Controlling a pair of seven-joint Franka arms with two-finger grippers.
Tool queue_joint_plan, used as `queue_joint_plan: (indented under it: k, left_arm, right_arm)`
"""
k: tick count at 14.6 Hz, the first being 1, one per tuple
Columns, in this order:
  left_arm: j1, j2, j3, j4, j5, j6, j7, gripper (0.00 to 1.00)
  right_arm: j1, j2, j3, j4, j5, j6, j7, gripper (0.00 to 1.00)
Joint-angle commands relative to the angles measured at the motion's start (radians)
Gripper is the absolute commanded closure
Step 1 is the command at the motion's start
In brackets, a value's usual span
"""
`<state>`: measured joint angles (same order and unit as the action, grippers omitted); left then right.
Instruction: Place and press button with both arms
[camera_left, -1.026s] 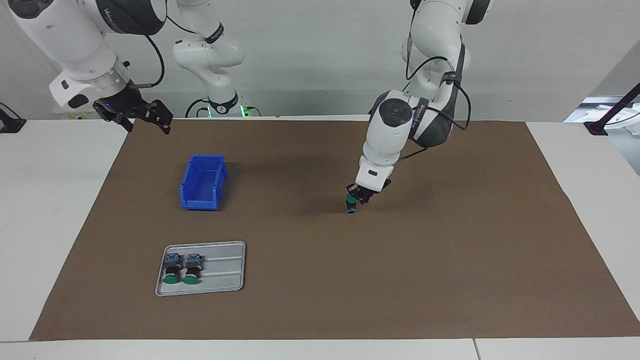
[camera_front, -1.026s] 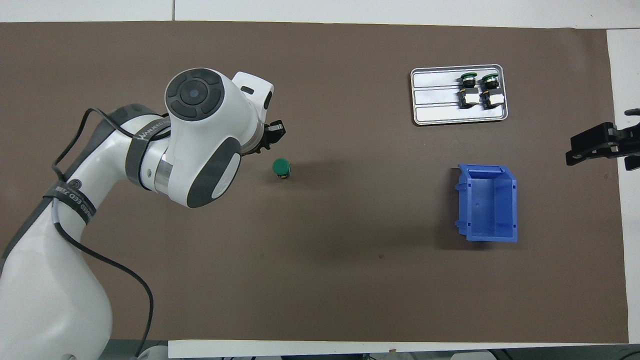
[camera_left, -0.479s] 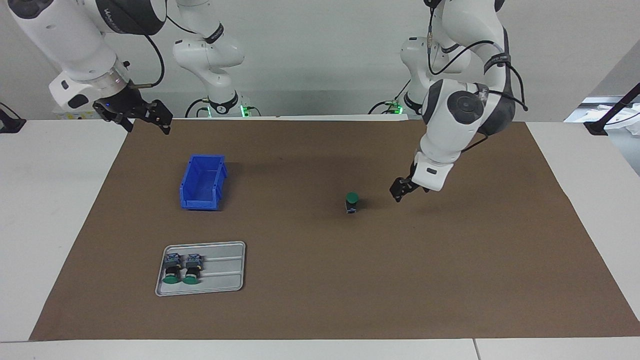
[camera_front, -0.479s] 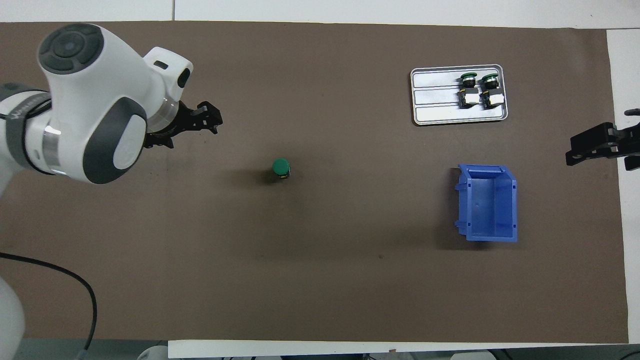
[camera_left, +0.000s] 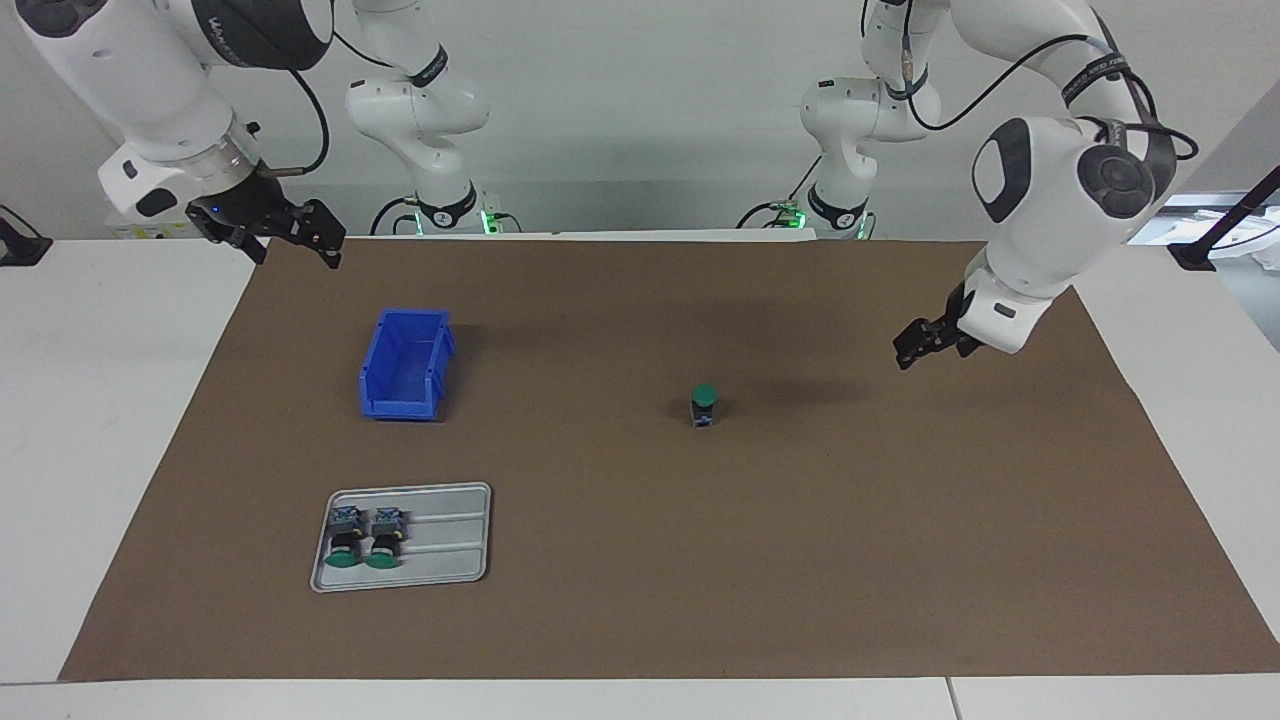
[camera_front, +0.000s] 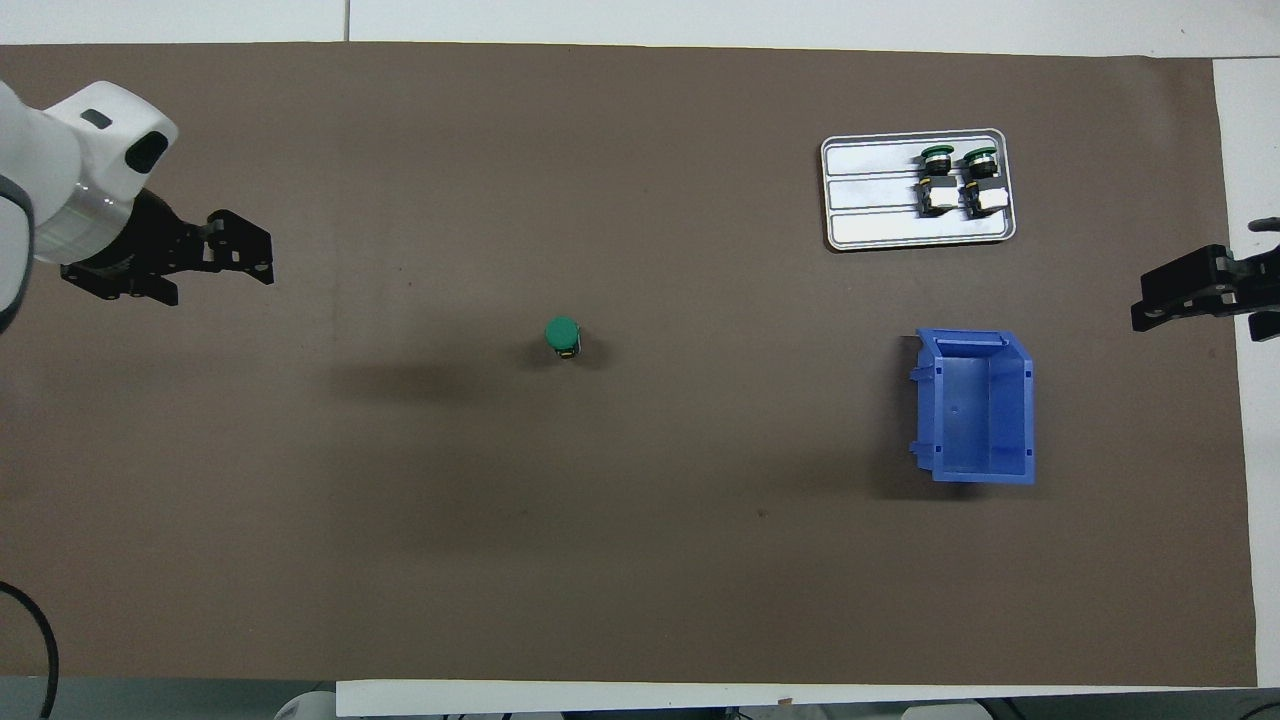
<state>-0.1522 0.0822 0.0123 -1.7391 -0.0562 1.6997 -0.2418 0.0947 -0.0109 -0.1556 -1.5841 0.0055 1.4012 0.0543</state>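
the button (camera_left: 704, 404) stood cap-up mid-mat, toward the right arm's end from the empty, spread left gripper (camera_left: 918, 345), which hung nearer it than the spread, empty right gripper (camera_left: 290, 240).

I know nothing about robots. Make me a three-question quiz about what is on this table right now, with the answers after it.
1. True or false: the lone green-capped push button stands upright on the brown mat, with nothing touching it.
2. How many green-capped buttons lie on the grey metal tray? A) one B) two C) three
3. Fill in: the blue plastic bin holds ____.

Key
1. True. The left gripper hangs open over the mat toward the left arm's end, apart from the button; the right gripper waits open over the mat's edge at the other end.
2. B: two tray buttons, side by side.
3. Nothing.
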Motion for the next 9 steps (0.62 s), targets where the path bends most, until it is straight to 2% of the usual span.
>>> queue_joint_plan:
  k: [1, 4, 7, 9]
  left_arm:
    - [0.019, -0.025, -0.006, 0.062, 0.019, -0.116, 0.042, 0.0]
    - [0.049, -0.038, 0.014, 0.136, 0.027, -0.222, 0.131, 0.0]
    - [0.054, -0.074, 0.017, 0.135, 0.027, -0.227, 0.163, 0.0]
    - [0.054, -0.076, 0.017, 0.131, 0.027, -0.224, 0.171, 0.0]
  right_arm:
    - [-0.009, -0.018, 0.004, -0.022, -0.002, 0.028, -0.013, 0.01]
    - [0.003, -0.021, 0.005, -0.028, -0.002, 0.022, -0.017, 0.01]
    - [0.028, -0.017, 0.01, -0.02, 0.017, 0.059, -0.083, 0.01]
    - [0.101, 0.0, 0.016, -0.01, 0.028, 0.102, -0.07, 0.01]
